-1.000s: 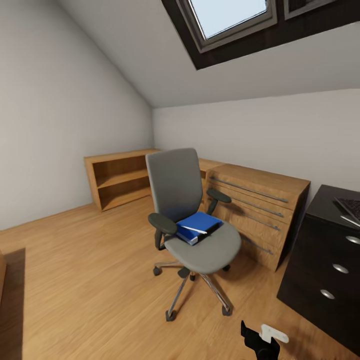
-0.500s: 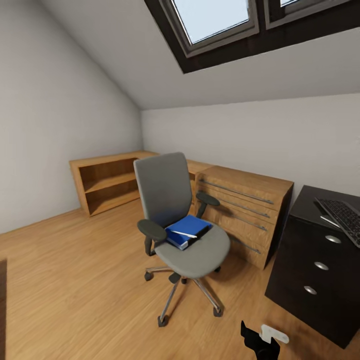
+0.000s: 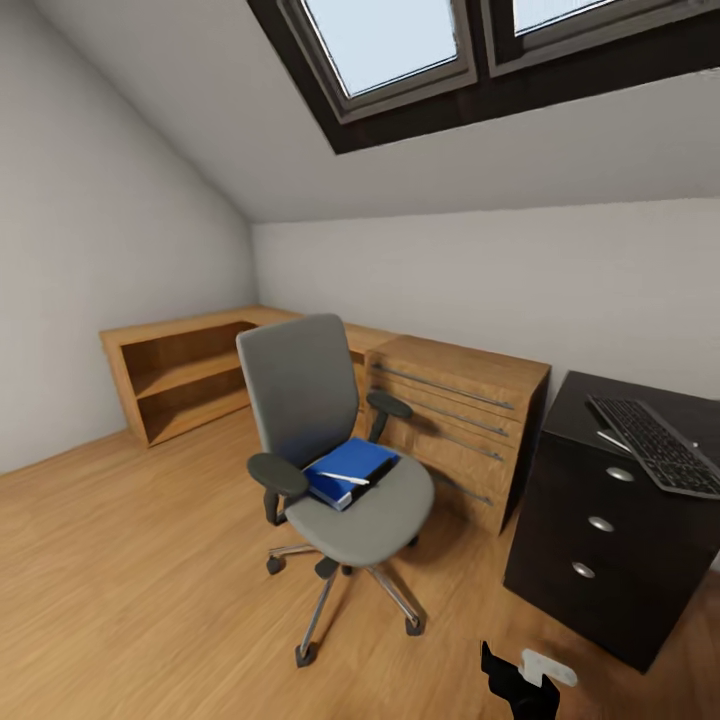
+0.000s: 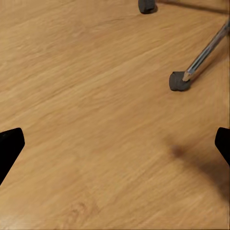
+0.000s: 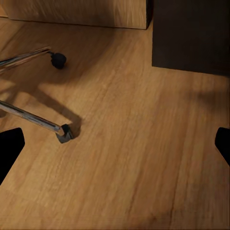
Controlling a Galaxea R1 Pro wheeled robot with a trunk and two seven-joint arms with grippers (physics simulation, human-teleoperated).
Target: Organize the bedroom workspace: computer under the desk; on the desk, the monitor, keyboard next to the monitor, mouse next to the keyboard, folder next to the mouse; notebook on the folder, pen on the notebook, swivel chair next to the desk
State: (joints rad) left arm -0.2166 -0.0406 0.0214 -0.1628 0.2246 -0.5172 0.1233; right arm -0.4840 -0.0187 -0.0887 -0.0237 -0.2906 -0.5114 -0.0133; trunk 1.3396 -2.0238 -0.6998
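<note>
Bedroom floor is lying bare beneath both wide-open, empty claws while the folder (image 3: pixel 350 471) is resting mid-seat on the swivel chair (image 3: pixel 322 440), whose castors risk rolling away under contact.

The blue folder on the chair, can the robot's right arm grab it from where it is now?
Probably not yet. The folder lies on the chair seat, well ahead, while the right pincer hangs open over bare floor near a chair wheel.
</note>
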